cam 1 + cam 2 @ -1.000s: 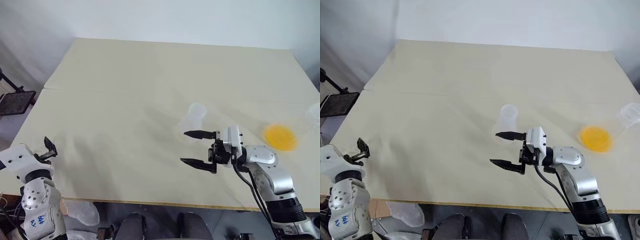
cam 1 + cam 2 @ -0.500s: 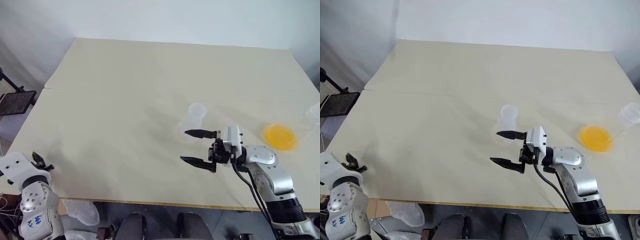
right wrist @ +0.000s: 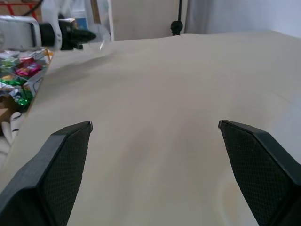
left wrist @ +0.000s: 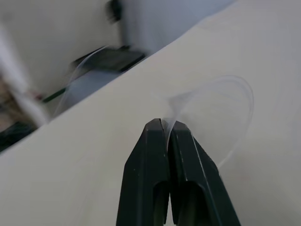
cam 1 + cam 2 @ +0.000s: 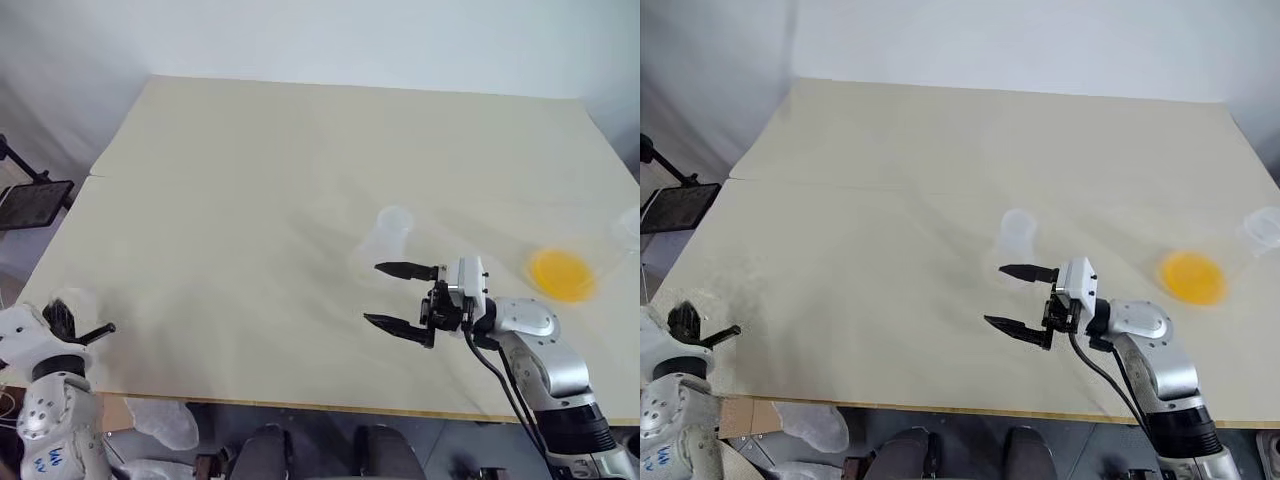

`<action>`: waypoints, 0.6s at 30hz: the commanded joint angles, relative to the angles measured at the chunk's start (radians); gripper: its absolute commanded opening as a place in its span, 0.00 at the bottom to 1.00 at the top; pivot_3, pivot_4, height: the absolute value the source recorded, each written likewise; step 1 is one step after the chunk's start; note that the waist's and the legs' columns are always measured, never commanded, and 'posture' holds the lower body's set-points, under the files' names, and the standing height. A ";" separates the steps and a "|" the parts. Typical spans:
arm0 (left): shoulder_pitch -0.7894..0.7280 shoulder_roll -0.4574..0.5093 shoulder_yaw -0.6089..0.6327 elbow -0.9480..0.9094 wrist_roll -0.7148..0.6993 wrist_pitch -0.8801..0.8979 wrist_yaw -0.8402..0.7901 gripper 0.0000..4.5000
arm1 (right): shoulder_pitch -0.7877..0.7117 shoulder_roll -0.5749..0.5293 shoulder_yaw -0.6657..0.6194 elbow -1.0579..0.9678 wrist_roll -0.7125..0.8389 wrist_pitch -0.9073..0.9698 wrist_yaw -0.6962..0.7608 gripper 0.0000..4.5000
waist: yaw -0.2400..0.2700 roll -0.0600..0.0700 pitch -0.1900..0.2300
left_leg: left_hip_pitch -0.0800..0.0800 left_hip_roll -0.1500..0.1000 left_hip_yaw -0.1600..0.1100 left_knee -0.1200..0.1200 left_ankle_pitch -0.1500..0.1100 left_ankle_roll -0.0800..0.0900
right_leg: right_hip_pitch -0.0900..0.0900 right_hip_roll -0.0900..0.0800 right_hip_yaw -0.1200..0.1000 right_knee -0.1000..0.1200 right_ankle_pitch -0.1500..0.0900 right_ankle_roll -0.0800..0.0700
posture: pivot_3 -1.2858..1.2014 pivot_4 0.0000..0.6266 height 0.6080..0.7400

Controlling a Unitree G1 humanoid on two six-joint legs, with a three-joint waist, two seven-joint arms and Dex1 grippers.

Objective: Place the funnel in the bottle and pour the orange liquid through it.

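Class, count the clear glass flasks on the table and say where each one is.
2: the bottle stands mid-table, just beyond the right tool; the other flask, holding orange liquid, lies near the table's right edge.

The table (image 5: 250, 180) lay bare across its whole far half and its middle, open running from nine o'clock through twelve. Obstacles sat at the three o'clock side: the bottle (image 5: 385, 238) stood just beyond the wide-spread fingers of the right gripper (image 5: 400, 297), and the flask with the orange liquid (image 5: 562, 274) lay further out. At eight o'clock the left gripper (image 5: 95, 329) pinched the funnel (image 4: 221, 113) at the table's near corner.
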 commanded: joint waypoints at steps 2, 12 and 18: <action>-0.027 0.171 0.025 -0.031 -0.214 0.010 -0.302 0.01 | 0.077 -0.040 -0.115 -0.091 0.023 -0.008 -0.050 1.00 | 0.002 0.000 0.000 | 0.000 0.000 -0.001 0.000 0.000 0.000 | 0.000 0.000 0.000 -0.001 0.000 0.000 | 0.52 0.24 1.00; -0.603 0.584 -0.437 0.218 -0.354 0.332 -0.890 0.01 | 0.287 -0.005 -0.298 -0.180 -0.026 -0.088 -0.215 1.00 | 0.018 0.005 0.001 | 0.001 -0.005 0.000 0.000 0.000 0.001 | 0.002 0.000 0.001 0.000 0.000 0.000 | 0.52 0.24 1.00; -1.075 0.524 -0.756 0.487 -0.202 0.356 -1.154 0.01 | 0.381 0.029 -0.386 -0.175 -0.067 -0.167 -0.292 1.00 | 0.018 0.005 0.001 | -0.003 -0.006 0.007 -0.001 0.001 0.000 | -0.007 0.004 0.001 0.006 0.000 0.000 | 0.52 0.24 1.00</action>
